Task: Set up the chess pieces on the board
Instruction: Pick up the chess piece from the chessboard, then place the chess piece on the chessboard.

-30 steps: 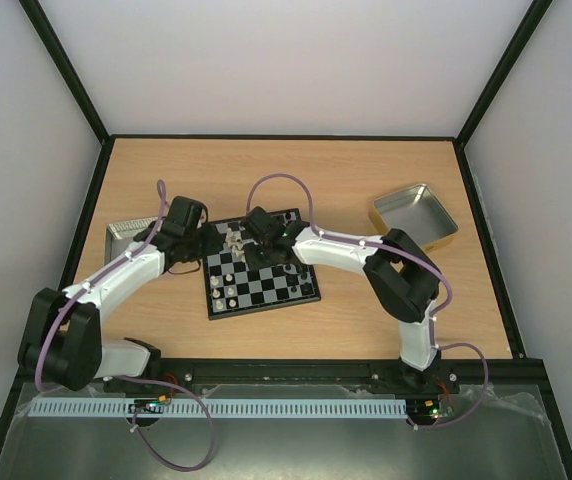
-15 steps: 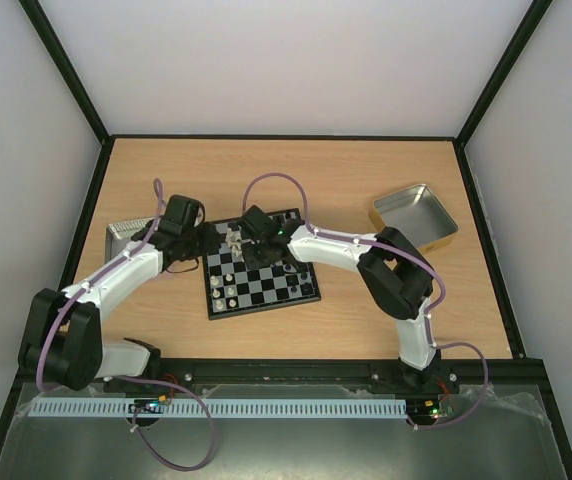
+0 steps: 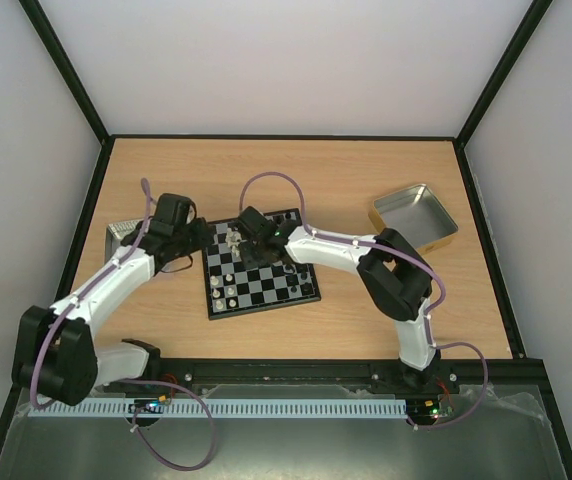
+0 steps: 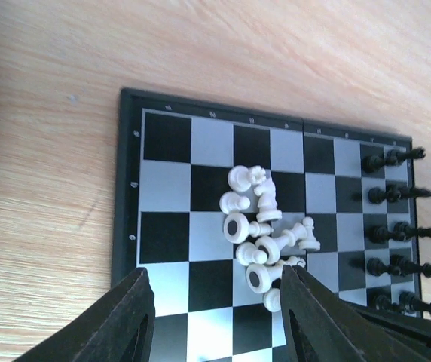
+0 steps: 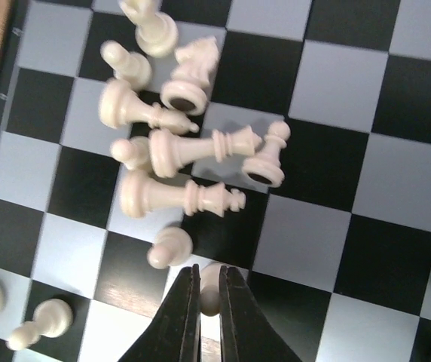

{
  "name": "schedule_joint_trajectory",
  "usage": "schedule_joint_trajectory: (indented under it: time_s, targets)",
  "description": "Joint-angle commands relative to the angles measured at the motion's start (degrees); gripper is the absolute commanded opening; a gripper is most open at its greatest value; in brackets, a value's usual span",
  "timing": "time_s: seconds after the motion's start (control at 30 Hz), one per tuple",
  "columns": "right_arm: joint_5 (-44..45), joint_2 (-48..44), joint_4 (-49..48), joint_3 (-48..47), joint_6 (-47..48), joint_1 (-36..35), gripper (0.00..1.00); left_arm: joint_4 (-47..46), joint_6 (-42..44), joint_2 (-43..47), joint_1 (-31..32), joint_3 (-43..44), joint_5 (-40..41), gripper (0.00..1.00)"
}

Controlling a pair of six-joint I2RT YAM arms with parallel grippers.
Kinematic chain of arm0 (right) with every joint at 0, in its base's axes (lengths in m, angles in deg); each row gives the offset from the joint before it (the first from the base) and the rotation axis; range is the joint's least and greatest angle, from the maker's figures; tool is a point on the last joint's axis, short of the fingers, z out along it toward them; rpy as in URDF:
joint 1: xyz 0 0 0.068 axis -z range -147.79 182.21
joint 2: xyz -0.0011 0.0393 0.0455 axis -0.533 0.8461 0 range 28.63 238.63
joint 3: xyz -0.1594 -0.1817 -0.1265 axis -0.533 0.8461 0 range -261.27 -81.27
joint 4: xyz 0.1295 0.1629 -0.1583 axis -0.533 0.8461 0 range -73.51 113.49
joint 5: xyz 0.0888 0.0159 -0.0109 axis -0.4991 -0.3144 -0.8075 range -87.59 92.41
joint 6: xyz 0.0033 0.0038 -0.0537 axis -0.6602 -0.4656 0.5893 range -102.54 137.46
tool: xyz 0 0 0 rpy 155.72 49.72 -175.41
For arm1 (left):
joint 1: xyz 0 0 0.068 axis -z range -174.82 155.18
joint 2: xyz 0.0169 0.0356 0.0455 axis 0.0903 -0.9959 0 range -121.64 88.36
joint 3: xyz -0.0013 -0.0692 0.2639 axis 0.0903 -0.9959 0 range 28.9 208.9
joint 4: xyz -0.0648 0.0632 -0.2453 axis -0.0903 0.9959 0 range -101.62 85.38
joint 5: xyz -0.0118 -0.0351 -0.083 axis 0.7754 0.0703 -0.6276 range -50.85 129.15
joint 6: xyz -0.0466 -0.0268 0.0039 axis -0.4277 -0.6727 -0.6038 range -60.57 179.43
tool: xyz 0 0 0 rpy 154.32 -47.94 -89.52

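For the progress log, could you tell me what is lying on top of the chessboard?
On the board, toppled white pieces lie heaped and black pieces stand along one edge. The right gripper is shut on one white piece, hiding most of it.

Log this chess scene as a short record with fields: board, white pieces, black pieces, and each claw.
board: flat on the table, between both arms
white pieces: mostly toppled in a heap on the board
black pieces: lined up in rows along one edge
left claw: open above the board, holding nothing
right claw: shut on a small white piece beside the heap
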Motion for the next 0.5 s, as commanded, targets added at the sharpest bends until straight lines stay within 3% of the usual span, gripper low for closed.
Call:
schedule_joint_trajectory:
  time_s: [0.0, 0.2, 0.47]
  targets:
    - [1.6, -1.87, 1.48, -4.46, -0.83, -0.83, 0.05, 2.0, -0.79, 4.63, -1.66, 0.27, 4.63, 0.48]
    - [0.56, 2.05, 2.85, -13.12, -1.02, -1.06, 0.05, 2.48, -2.82, 11.38, -4.12, -2.06, 9.14, 0.49]
    - [4.1, 13.78, 8.26, -31.71, -0.19, -1.02, 0.05, 3.99, -2.5, 14.23, -6.01, -3.16, 8.68, 0.5]
